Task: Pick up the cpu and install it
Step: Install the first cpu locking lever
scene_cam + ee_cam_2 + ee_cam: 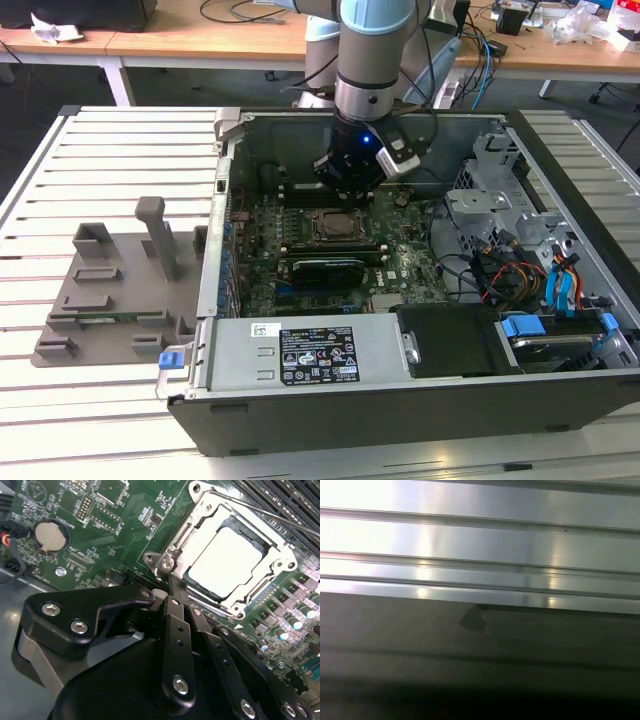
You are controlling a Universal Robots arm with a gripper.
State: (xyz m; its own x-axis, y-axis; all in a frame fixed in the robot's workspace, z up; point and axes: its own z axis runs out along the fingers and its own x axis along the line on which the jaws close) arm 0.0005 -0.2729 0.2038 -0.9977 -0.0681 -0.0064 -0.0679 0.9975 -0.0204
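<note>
We see the cpu [225,562] lying flat inside the socket frame [176,545] on the motherboard [115,525], so we judge the placing done — the chip sits square in its recess, touched by nothing. The gripper [172,587] hangs just beside the socket's near edge; its fingers [175,625] come together at the tips with nothing between them, so we read it as clenched and empty. In the exterior view the gripper [352,180] stands over the socket inside the case [400,400]. Whether the frame is latched we cannot tell — that may be what is left. We count one cpu, one socket, one gripper, one case, and one coin cell [50,535].
</note>
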